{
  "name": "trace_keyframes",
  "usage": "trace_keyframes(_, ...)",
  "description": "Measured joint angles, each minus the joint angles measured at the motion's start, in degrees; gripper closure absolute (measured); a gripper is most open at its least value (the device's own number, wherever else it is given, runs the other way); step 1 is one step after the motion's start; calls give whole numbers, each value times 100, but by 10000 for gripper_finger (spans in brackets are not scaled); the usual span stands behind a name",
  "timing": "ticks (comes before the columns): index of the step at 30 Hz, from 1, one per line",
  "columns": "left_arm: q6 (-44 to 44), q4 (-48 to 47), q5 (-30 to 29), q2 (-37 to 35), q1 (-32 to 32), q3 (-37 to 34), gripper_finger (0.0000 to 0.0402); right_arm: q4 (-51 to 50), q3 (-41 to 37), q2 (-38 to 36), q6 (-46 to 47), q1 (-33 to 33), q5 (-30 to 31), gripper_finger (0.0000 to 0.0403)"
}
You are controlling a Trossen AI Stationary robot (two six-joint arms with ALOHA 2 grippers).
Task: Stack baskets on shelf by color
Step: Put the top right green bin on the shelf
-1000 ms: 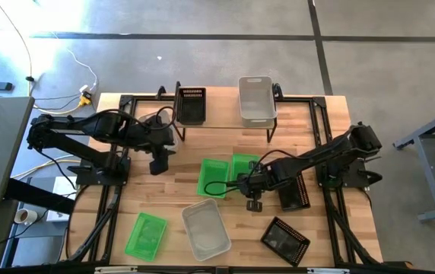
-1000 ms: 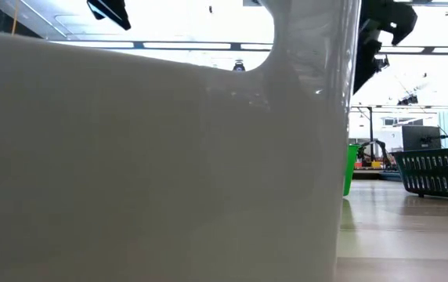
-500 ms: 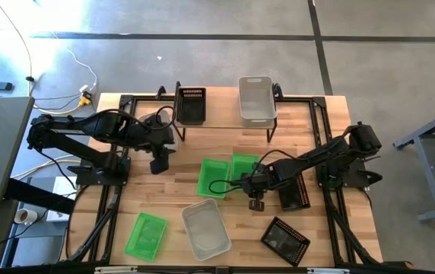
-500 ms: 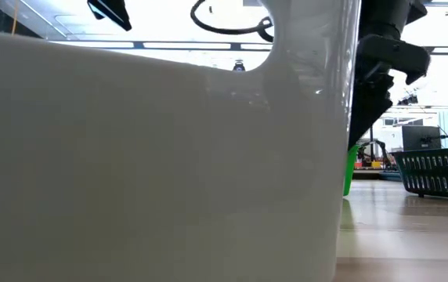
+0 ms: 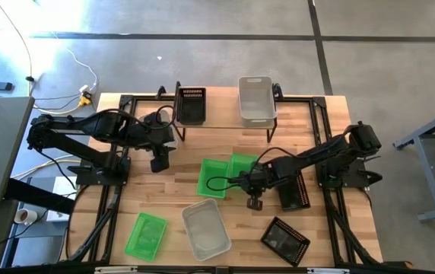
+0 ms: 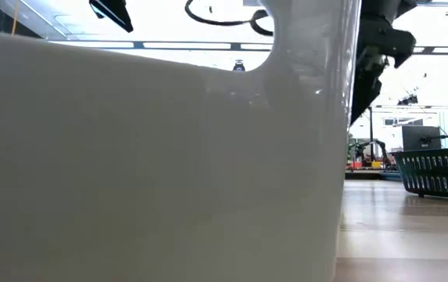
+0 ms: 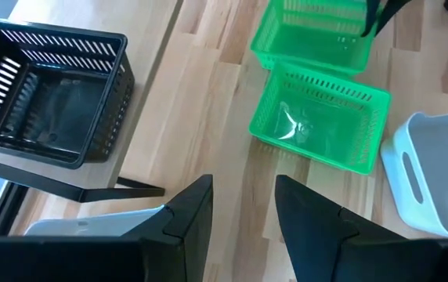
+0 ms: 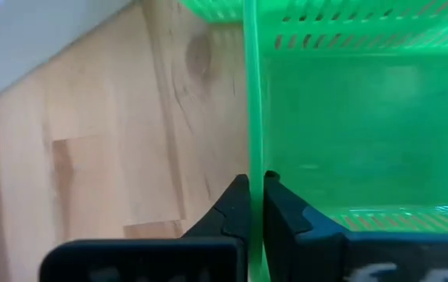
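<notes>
One camera looks straight down on the whole worktop (image 5: 164,190). Another sits at worktop level, nearly blocked by a white basket (image 6: 153,164). The wrist cameras look down closely; both share the green baskets (image 7: 318,125).

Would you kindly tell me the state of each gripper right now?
Left gripper: open, empty, above the table near the shelf.
Right gripper: shut on the wall of a bright green perforated plastic basket.
</notes>
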Motion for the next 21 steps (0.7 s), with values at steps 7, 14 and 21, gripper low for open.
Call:
trace_keyframes(7,-1,0,-1,0,0,0,271,-1203,743,-9,63,2,59,402)
trace_keyframes(14,1,0,-136,0,0,0,271,-1742,1162,-213,85,2,-112,403)
trace_keyframes(21,-1,0,-281,0,0,0,271,-1980,1582,-674,247,2,-251,403)
